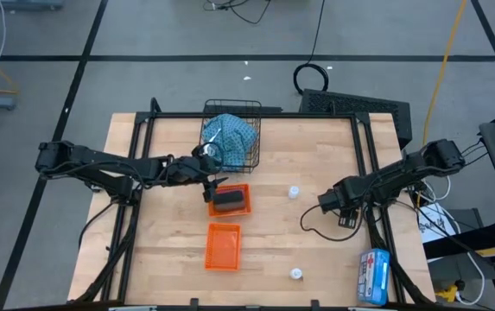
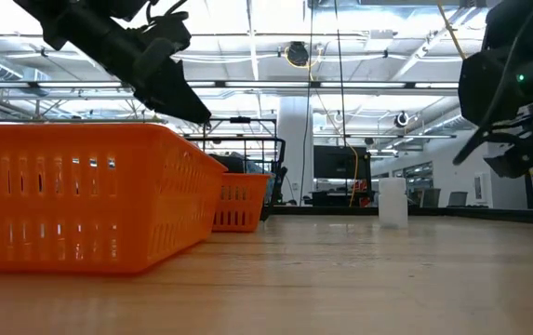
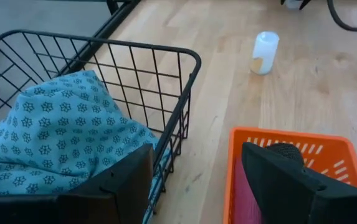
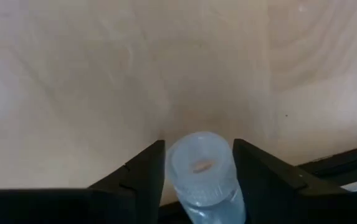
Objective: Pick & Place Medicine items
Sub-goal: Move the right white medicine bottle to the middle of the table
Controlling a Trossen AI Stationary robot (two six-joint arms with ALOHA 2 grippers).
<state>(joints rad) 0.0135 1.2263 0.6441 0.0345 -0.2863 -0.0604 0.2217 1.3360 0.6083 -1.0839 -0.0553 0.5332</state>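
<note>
High view: wooden table [image 1: 169, 216], wire basket [image 1: 249, 130] holding the cloth pouch [image 1: 230, 136]. Left gripper [image 3: 194, 171] is hovering open, empty, beside the basket. Right gripper [image 4: 197, 165] is clamping a white vial [image 4: 202, 171]; carrying it to a bin seems next.

Pouch [image 1: 230, 136] in wire basket [image 1: 252, 147], table's back edge; two bins [image 1: 224, 245] in front; vials [image 1: 294, 192] right.

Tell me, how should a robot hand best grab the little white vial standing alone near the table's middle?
Probably from straight above, closing across its round sides just under the cap. The vial stands upright on bare wood, clear of the orange bin and the wire basket, so there is room all round it. Its small size suggests a narrow, centred pinch.
</note>
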